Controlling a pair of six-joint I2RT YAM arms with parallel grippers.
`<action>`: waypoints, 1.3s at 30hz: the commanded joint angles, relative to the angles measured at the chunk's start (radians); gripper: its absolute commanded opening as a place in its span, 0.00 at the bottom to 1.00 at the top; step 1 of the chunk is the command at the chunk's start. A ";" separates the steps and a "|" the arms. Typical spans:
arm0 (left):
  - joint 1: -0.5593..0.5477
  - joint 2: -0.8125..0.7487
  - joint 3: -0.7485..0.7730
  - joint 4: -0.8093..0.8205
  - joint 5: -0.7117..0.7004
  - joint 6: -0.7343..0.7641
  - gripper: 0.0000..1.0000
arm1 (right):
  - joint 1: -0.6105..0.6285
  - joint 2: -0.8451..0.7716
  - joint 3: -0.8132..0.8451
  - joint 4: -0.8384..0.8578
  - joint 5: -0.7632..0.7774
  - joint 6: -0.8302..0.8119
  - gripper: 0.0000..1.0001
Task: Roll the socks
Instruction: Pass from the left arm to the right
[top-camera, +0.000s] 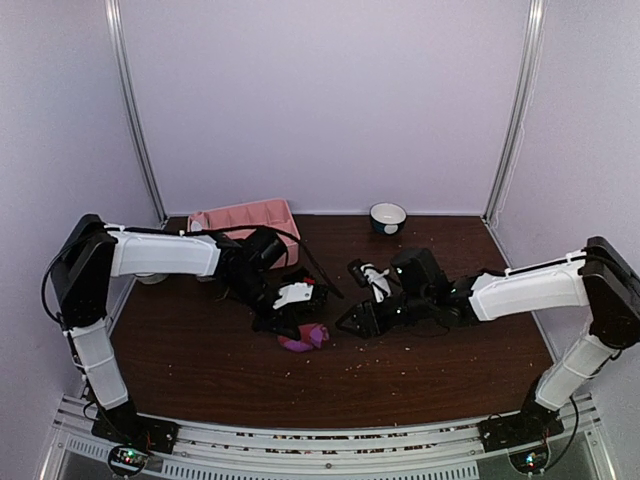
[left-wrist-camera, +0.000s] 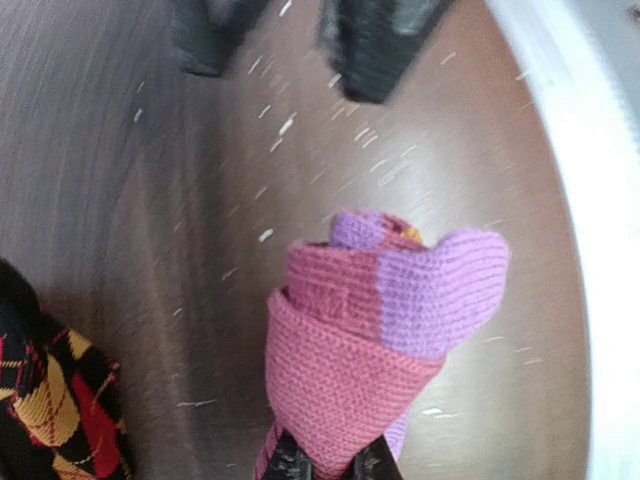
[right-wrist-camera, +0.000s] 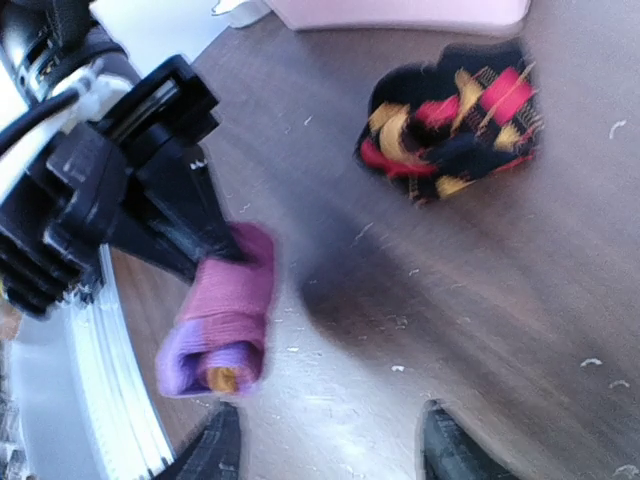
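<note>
**Desk:** Where's the sock you're working on?

**Me:** Closest to me, between the two arms. It's the pink sock (left-wrist-camera: 370, 320), wound into a fat little roll of magenta ribbed knit with the purple toe showing at one end. My left gripper (left-wrist-camera: 330, 462) is pinched tight on the magenta end. I'd say that pinch is what keeps the roll together, because the knit looks soft and springy enough to unwind. I can't tell whether it rests on the table (top-camera: 200, 370) or hangs just above it.

**Desk:** And your right?

**Me:** My right gripper (right-wrist-camera: 330, 455) has its jaws spread with nothing between them. It sits near the roll's purple end and isn't touching it. As I read it, the left carries the roll alone.

**Desk:** The other sock?

**Me:** A little further back lies the argyle sock (right-wrist-camera: 450, 120), black with red and yellow diamonds. It's bunched in a lump apart from the pink one. The view is too blurred to tell whether it's properly rolled. The tabletop under it is dark wood grain, scattered with pale flecks.

**Desk:** Behind that?

**Me:** The tray (top-camera: 245, 217) is at the back by the wall, pink, rigid-looking and divided into compartments. To its right is a small round bowl (top-camera: 388, 216), dark outside and pale inside. Both are well apart from the socks, so I judge they play no part in this step.
</note>
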 joint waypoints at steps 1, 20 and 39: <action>0.026 -0.036 0.103 -0.184 0.244 -0.005 0.00 | 0.058 -0.133 0.013 -0.179 0.313 -0.162 0.94; 0.087 -0.084 0.216 -0.380 0.406 0.054 0.00 | 0.219 -0.266 0.163 -0.130 0.277 -0.226 1.00; 0.092 -0.116 0.271 -0.450 0.424 0.074 0.00 | 0.249 -0.130 0.227 -0.133 0.362 -0.146 0.98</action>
